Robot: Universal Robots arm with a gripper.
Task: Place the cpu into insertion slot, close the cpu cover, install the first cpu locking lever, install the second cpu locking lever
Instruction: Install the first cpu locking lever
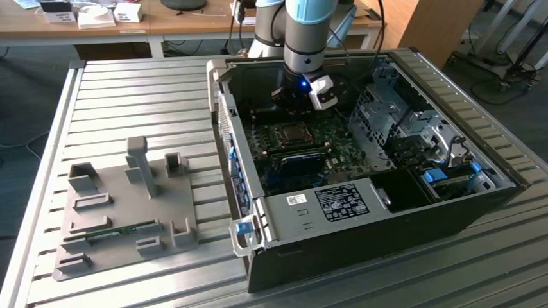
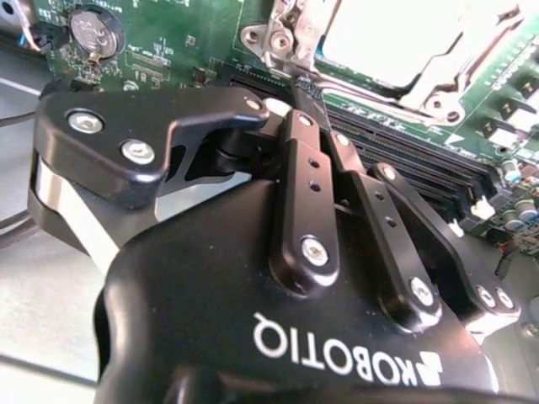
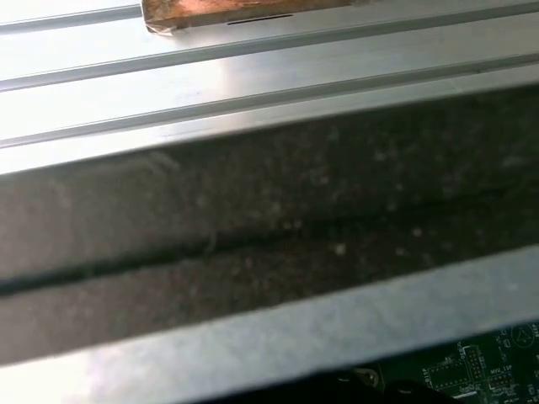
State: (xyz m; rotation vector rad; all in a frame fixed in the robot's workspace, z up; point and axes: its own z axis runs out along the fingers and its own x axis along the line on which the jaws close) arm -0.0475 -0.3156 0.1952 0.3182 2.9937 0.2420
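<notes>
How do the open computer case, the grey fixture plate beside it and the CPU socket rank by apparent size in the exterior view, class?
1. Computer case, clearly largest.
2. Grey fixture plate on the slatted table.
3. CPU socket, smallest, just below the gripper.

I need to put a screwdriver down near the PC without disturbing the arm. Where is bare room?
The slatted table is bare between the grey fixture tray and the open computer case, and beyond the tray toward the desks. Inside the case is crowded: the gripper hangs beside the insertion slot, with the drive cage alongside.
</notes>
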